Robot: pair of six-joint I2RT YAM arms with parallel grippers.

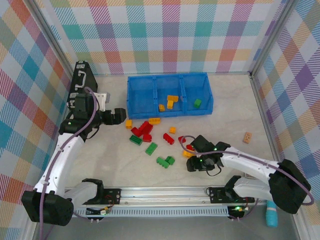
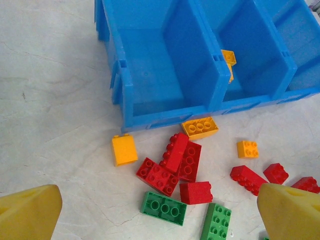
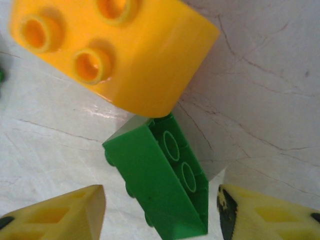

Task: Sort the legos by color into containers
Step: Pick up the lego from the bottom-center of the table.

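The blue bin stands at the back, and its left compartment is bare. Yellow-orange legos lie in the middle compartment, a green one in the right. Red legos, green legos and yellow-orange legos are scattered in front of it. My left gripper hovers open to the left of the red pile, its fingers wide apart. My right gripper is low at the table, open around a green lego tipped on its side. A yellow-orange lego lies just beyond it.
A black case sits at the far left by the plaid wall. A tan brick lies alone on the right. More green legos rest between the arms. A metal rail runs along the near edge.
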